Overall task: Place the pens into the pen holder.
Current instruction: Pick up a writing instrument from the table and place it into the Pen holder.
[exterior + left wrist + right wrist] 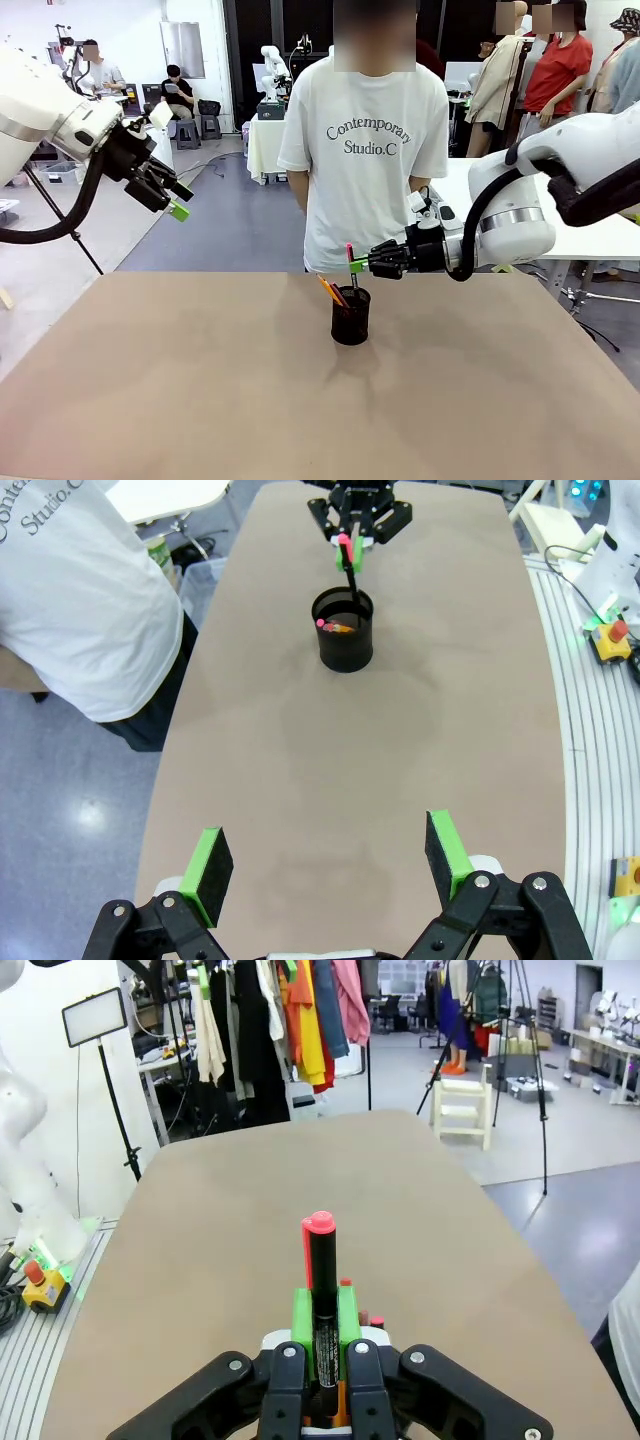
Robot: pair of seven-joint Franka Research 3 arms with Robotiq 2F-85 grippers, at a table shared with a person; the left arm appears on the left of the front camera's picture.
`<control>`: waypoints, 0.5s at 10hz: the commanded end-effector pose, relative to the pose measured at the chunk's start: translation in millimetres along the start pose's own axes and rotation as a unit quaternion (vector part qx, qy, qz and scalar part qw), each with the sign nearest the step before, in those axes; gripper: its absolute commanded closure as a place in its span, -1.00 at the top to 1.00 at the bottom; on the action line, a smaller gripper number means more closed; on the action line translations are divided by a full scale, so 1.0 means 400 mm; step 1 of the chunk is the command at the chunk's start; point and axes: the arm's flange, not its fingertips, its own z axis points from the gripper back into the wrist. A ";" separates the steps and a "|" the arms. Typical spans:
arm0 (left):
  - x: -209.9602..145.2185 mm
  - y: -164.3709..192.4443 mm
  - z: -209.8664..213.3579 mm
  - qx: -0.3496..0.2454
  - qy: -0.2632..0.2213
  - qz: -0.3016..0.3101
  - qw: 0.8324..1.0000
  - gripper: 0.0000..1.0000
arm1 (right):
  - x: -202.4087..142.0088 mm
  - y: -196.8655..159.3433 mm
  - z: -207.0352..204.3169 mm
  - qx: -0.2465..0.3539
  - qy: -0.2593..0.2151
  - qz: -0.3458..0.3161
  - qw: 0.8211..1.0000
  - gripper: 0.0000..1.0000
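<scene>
The black mesh pen holder stands at the middle of the table toward the far side. A yellow-orange pencil and a thin pink pen lean inside it. Just above its rim, my right gripper is shut on the red-and-black marker pen, which stands upright with its lower tip at the holder's mouth. My left gripper hangs open, high over the table's left side, with nothing between its fingers.
A person in a white T-shirt stands at the far edge, right behind the holder, hands out of sight. The brown table spreads bare around the cup. A light stand and clothes rack lie beyond the table's end.
</scene>
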 end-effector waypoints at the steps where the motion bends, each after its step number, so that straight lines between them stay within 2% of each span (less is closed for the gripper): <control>1: 0.007 -0.001 0.006 -0.004 0.004 0.006 1.000 1.00 | 0.006 -0.035 -0.026 -0.016 -0.008 0.017 1.000 -1.00; 3: 0.007 -0.001 0.006 -0.004 0.004 0.006 1.000 1.00 | -0.030 -0.064 -0.033 -0.032 0.009 0.001 0.999 -1.00; 5: 0.007 -0.001 0.006 -0.004 0.004 0.006 1.000 1.00 | -0.028 -0.084 -0.030 -0.041 -0.015 -0.012 0.999 -1.00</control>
